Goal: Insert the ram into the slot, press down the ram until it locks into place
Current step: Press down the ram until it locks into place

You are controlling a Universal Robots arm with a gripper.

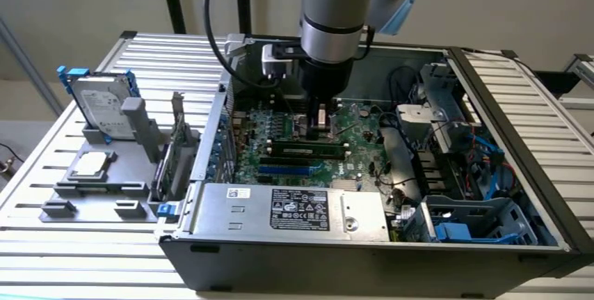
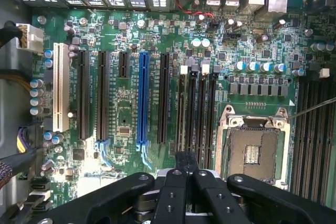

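The ram (image 1: 302, 151), a green stick with black chips, stands on edge in one of the black slots (image 1: 278, 160) on the motherboard inside the open computer case. My gripper (image 1: 318, 135) points straight down with its tips just above the stick's middle, slightly to the far side. In the wrist view the gripper (image 2: 187, 157) has its two black fingers (image 2: 177, 182) pressed together with nothing between them, over the near end of the parallel black slots (image 2: 202, 114). I cannot tell whether the tips touch the stick.
A blue slot (image 2: 142, 103) and longer black card slots lie beside the memory sockets, and the silver processor socket (image 2: 252, 148) on the other side. The silver power supply (image 1: 288, 209) fills the case front. Cables (image 1: 446, 140) crowd the exterior view's right. A hard drive (image 1: 102, 108) stands on a grey fixture.
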